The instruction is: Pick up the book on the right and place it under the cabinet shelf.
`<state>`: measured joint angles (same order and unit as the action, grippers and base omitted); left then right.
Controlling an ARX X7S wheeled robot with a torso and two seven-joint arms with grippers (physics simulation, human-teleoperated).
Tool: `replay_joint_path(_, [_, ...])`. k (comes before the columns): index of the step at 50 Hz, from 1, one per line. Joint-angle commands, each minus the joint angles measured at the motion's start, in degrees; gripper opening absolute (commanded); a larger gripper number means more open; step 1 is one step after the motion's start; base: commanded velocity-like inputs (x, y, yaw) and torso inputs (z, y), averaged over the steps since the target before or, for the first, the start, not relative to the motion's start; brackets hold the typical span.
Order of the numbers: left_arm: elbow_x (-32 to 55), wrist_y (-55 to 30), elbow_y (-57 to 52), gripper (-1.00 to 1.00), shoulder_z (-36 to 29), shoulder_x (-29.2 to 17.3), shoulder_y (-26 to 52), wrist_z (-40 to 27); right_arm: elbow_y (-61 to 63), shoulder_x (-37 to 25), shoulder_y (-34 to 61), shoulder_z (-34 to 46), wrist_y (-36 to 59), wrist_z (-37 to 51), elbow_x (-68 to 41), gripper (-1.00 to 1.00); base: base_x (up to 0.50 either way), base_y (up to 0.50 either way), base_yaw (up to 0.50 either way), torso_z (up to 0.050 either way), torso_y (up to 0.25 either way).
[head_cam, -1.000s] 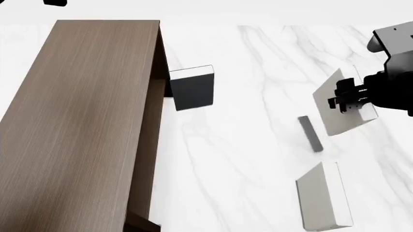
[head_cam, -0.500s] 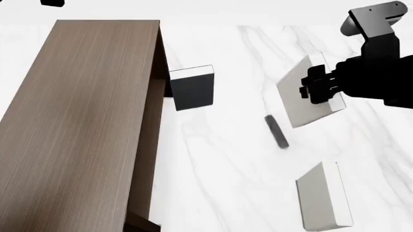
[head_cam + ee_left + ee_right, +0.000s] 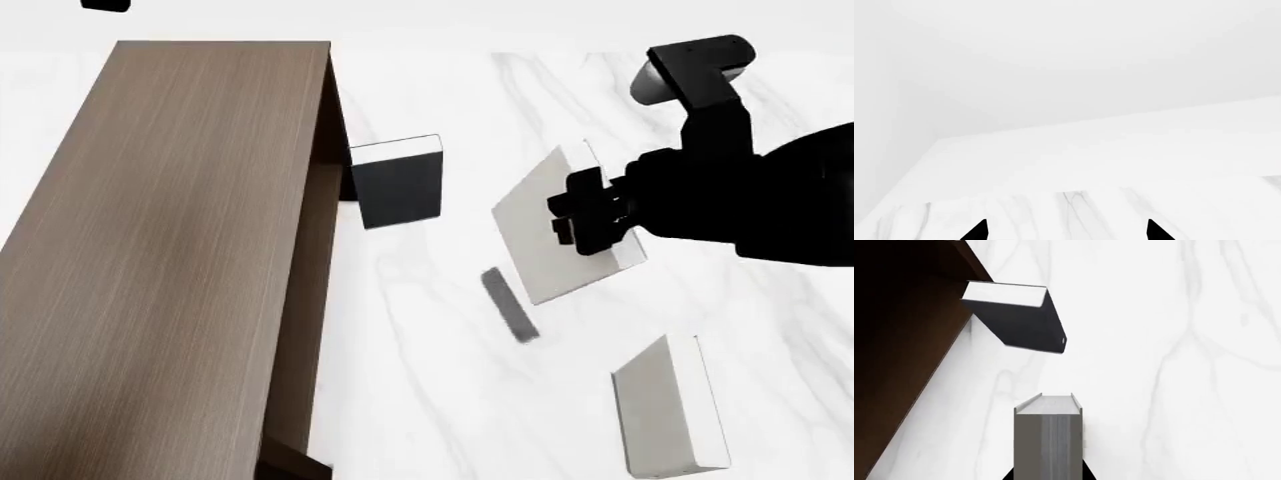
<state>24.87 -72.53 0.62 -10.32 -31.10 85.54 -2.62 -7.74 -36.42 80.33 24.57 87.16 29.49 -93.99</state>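
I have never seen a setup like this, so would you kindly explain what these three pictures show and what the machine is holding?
These are simulator renders of a two-armed wheeled robot. The head view looks down from its head camera onto a white marble table. The other two come from cameras near each arm's end effector.

The black right end effector is shut on a pale grey book, held tilted above the table; its shadow lies beneath. The right wrist view shows that book edge-on.

At the head view's left stands a large brown cabinet, with a black-covered book upright beside it. A second pale book stands nearer the camera.

The left wrist view shows only table, white background and two dark fingertips set apart, empty.
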Motion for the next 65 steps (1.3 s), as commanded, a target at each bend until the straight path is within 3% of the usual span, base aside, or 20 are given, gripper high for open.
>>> replay_joint_path(1, [0.3, -0.1, -0.2, 1.00, 0.2, -0.2, -0.1, -0.1, 2.9, 1.4, -2.2, 0.2, -3.8, 11.9, -17.0, -1.00, 0.00, 0.00, 0.00, 0.000, 0.000])
replay_joint_path(26, [0.9, -0.9, -1.3, 1.00, 1.1, -1.0, -0.5, -0.6, 9.7, 7.4, -8.2, 4.3, -16.2, 22.5, -30.9, -1.00, 0.00, 0.00, 0.00, 0.001, 0.001])
replay_joint_path(54, [1.5, -0.7, -2.0, 1.00, 2.2, -1.6, -1.8, -1.1, 14.3, 9.6, -20.8, 1.7, -29.0, 26.3, -30.6, -1.00, 0.00, 0.00, 0.00, 0.000, 0.001])
replay_joint_path(65, [1.6, -0.8, -1.9, 1.00, 1.9, -1.5, -1.4, -1.1, 14.1, 11.1, -21.6, 1.0, -32.0, 26.7, -31.7, -1.00, 0.00, 0.00, 0.00, 0.001, 0.002])
